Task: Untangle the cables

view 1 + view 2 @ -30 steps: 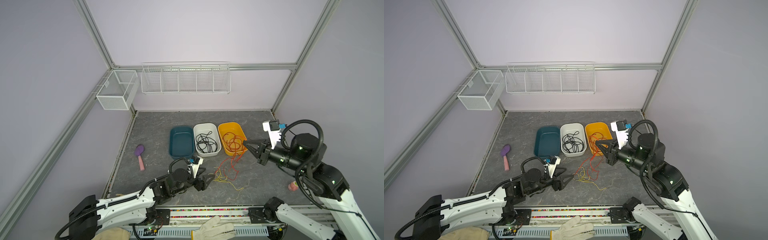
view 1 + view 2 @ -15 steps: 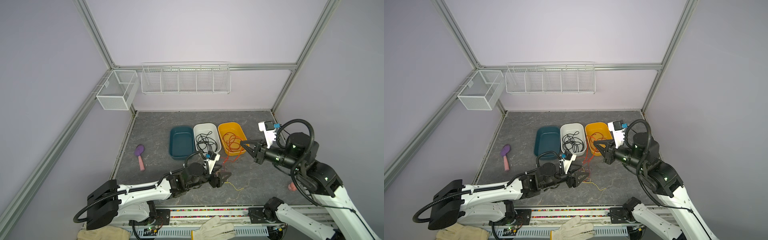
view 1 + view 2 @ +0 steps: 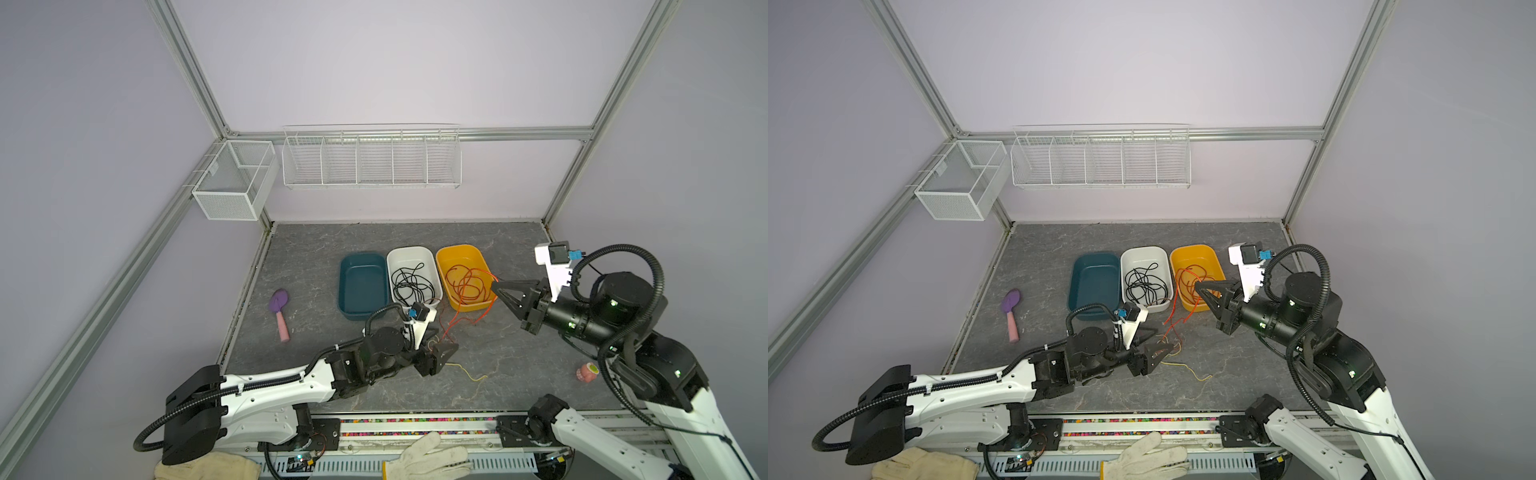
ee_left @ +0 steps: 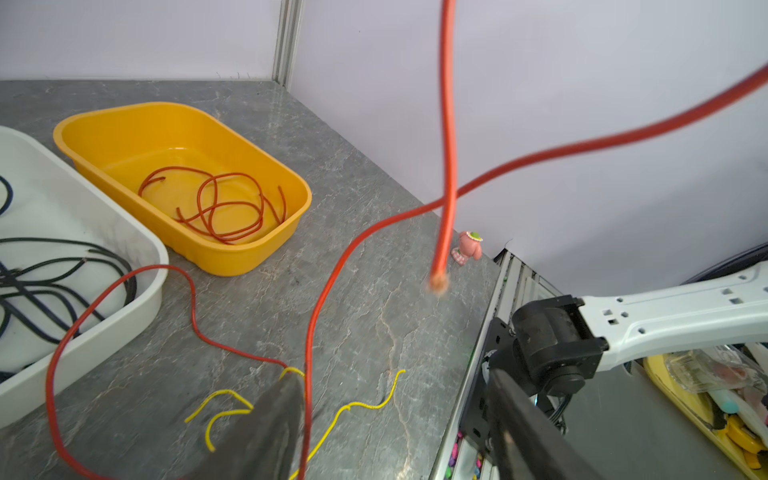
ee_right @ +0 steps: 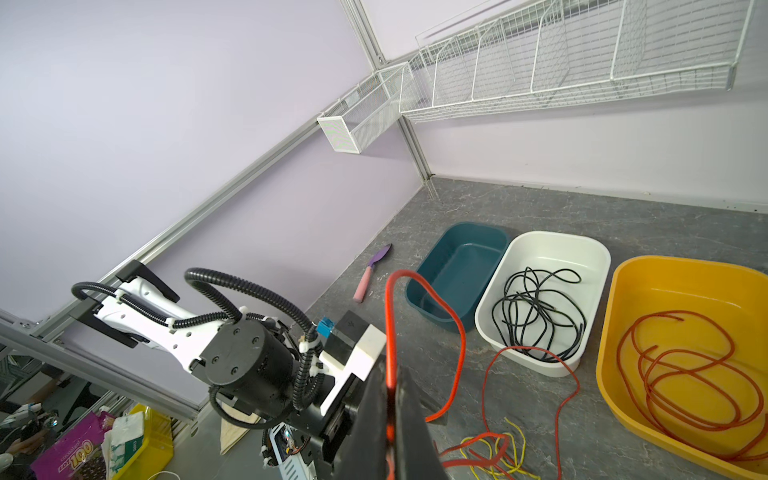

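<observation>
Here, right of centre in both top views, the right gripper (image 3: 494,285) is pressed together on a thin red cable (image 5: 388,316) beside the yellow tub (image 3: 478,253). At lower middle, the left gripper (image 3: 441,343) stands spread, well above a kinked yellow cable (image 4: 357,405) tangled with red strands. There are three tubs. Black cables (image 3: 409,284) lie coiled in the white tub (image 3: 409,252).

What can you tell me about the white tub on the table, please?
The white tub is a glossy, plastic-looking oblong basin with rounded corners, upright on the grey table between the teal tub and yellow tub. Loose black cables lie tangled inside. A red cable arches over its near corner.
</observation>
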`<action>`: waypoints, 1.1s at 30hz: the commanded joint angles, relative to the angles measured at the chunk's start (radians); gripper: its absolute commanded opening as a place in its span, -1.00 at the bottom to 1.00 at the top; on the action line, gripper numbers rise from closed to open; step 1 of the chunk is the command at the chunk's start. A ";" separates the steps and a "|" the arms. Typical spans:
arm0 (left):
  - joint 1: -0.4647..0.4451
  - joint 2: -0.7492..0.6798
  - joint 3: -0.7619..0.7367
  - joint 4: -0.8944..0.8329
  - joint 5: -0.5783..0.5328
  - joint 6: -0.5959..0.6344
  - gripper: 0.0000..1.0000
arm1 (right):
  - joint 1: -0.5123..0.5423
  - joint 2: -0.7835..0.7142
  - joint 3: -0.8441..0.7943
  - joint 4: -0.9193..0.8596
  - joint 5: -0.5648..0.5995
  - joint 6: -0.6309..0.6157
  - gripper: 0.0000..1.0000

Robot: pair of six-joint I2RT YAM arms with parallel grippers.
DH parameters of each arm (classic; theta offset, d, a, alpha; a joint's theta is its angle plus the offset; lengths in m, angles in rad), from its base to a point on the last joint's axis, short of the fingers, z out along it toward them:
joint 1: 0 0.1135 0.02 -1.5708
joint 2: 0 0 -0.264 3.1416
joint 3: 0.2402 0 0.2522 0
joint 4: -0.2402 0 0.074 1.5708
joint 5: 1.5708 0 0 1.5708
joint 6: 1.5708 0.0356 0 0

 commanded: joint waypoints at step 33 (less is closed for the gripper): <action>-0.003 0.091 0.504 -0.889 -0.125 0.536 0.92 | -0.095 0.286 0.229 -0.082 0.459 -0.153 -0.88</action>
